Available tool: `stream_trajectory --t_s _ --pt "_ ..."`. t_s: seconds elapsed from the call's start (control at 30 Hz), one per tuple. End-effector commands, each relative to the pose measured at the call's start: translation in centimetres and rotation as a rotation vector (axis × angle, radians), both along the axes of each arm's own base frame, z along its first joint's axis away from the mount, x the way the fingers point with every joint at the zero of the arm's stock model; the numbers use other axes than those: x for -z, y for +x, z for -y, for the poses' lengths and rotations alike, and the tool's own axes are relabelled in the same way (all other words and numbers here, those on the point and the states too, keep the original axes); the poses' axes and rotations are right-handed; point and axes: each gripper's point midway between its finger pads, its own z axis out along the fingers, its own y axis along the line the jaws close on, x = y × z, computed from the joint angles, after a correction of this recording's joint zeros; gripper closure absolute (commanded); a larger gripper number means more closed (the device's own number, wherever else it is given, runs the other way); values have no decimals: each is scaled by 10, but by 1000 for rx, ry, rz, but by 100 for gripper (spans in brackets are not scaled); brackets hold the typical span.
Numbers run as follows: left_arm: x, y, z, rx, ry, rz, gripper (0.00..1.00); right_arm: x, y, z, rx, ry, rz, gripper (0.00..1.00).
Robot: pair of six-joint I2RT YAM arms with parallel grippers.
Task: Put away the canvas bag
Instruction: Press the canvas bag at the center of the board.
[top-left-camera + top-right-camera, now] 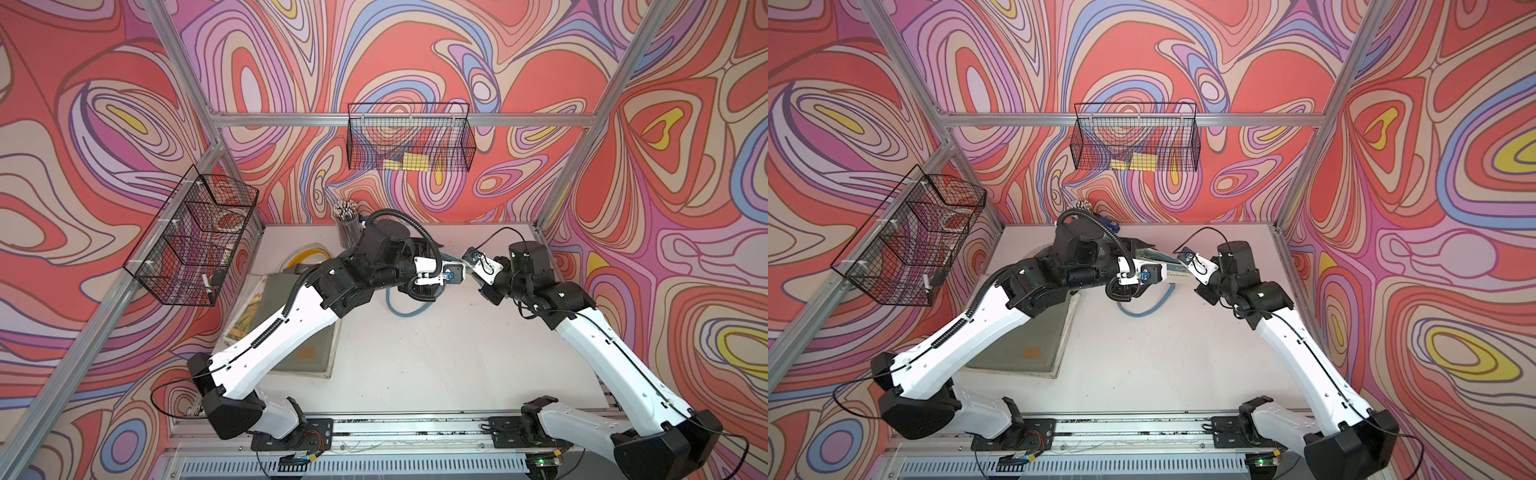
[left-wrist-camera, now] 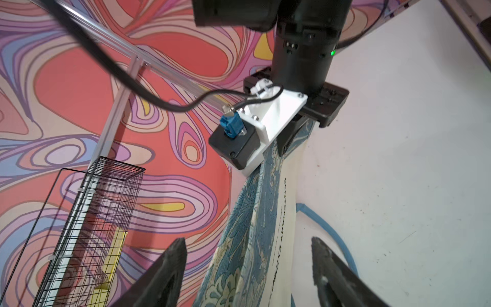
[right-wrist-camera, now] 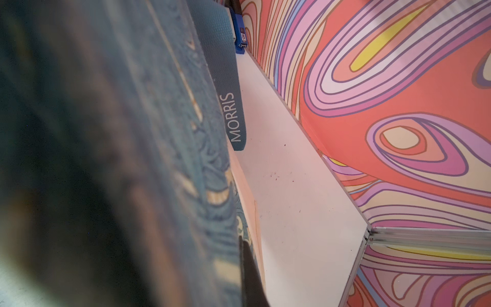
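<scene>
Canvas bag (image 2: 247, 239): I see it above the middle rear of the tabletop (image 1: 436, 353), between my left tool (image 2: 248, 244) and my right tool (image 2: 293, 134).
Pencil cup (image 1: 348, 226): at the tabletop's rear, behind my left arm.
Folder (image 1: 299, 345): on the tabletop's left part, under my left arm.
Rear basket (image 1: 409, 141): on the rear wall.
Side basket (image 1: 195, 237): on the left wall.

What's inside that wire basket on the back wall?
In the basket, flat yellow pieces lie on the bottom. Its front partly hides them, so what they are I cannot tell.
</scene>
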Motion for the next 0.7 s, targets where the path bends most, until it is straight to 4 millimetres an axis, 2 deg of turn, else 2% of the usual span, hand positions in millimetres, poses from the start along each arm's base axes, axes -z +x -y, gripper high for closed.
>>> stream_trajectory --t_s 0.0,0.2,0.37,0.67 --pt "13 9 -7 -55 132 15 22 -18 3 2 4 -17 44 100" --pt "27 19 -4 -91 170 -15 25 -22 4 1 10 -17 44 100" --pt "40 21 -6 -117 202 -58 38 -28 5 1 16 -4 47 100" --pt "45 44 -13 -215 176 -93 63 -33 2 -6 0 43 39 100"
